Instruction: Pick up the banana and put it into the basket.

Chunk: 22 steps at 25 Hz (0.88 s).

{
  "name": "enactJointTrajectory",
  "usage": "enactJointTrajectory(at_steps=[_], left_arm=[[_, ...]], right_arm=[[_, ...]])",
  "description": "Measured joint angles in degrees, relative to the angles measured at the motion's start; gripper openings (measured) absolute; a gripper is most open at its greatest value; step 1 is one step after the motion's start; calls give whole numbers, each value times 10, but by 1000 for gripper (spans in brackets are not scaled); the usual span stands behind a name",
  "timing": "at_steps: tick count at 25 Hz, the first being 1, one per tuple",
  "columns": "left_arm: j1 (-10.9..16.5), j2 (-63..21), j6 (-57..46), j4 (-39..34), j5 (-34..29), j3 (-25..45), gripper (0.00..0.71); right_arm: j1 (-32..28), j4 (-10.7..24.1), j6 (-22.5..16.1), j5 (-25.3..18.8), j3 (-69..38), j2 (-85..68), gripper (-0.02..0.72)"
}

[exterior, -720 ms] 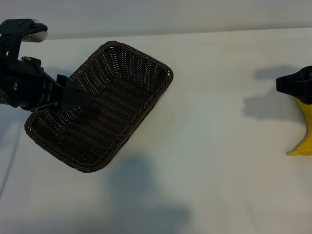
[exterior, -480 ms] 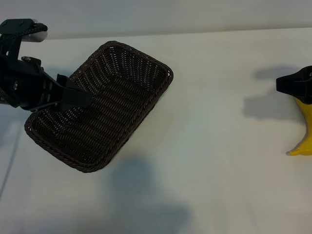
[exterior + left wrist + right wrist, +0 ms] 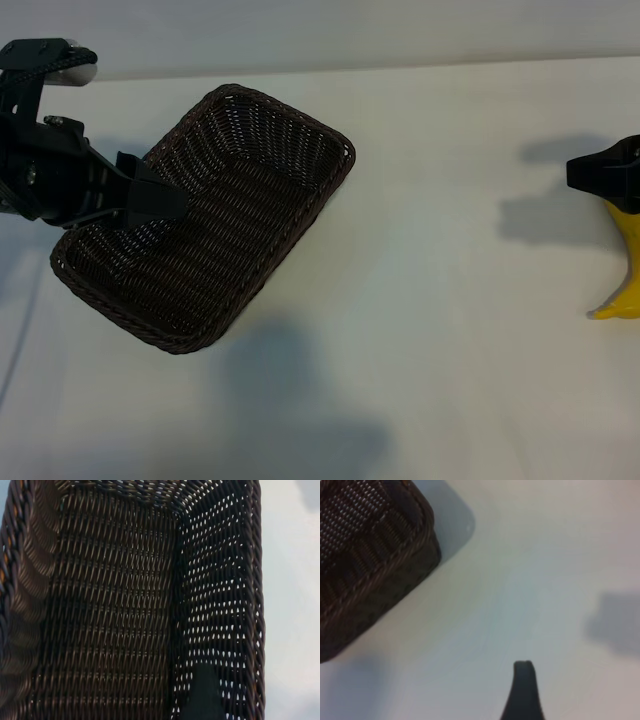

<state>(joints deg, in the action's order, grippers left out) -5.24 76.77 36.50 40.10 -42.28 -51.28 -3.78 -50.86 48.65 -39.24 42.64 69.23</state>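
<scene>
Nothing is shifting: our left gripper (image 3: 150, 200), open, is hovering over the basket (image 3: 250, 200); our right gripper (image 3: 605, 175), open, is poised above the ungrasped banana (image 3: 625, 275).

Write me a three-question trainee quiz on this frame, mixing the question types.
1. True or false: the curved yellow banana already lies inside the dark brown woven wicker basket.
2. Multiple choice: the left gripper is A) over the basket's left end, B) beside the banana, C) out of view.
3. Fill in: the right gripper is at the exterior view's right edge, directly over one end of the ____.

Key: 1 false, the banana lies on the white table far to the right of the basket; 2 A; 3 banana.
</scene>
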Motion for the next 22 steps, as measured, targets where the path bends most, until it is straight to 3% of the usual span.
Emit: enactJointTrajectory(at_steps=[16, 22], left_arm=[[0, 0, -8, 3, 21, 0, 587], [0, -1, -141, -56, -8, 0, 587]], right_arm=[[0, 0, 0, 0, 0, 0, 572], [0, 0, 0, 0, 0, 0, 572]])
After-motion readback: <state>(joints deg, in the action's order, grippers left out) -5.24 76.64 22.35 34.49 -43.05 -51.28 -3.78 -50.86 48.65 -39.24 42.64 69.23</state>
